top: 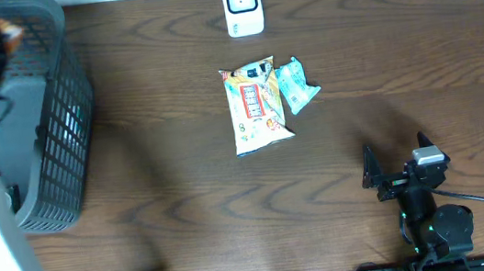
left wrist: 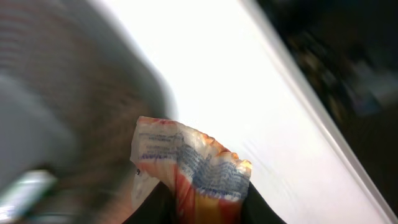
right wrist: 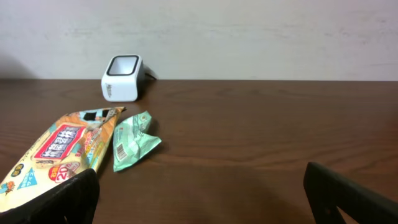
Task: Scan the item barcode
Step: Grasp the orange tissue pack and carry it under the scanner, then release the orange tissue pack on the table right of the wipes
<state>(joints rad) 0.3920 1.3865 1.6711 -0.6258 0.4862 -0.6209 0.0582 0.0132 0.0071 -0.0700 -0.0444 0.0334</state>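
My left gripper clenched a crinkled orange-and-white packet over the grey mesh basket, while my right gripper hung spread wide above the wood-grain desk.

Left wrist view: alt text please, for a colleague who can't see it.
The left gripper pinches a crinkled snack packet, orange and white with blue print, at bottom centre. Behind it all is blurred: grey at left, bright white across the middle, dark at right.

Table: scanner, snack bag, sachet, basket
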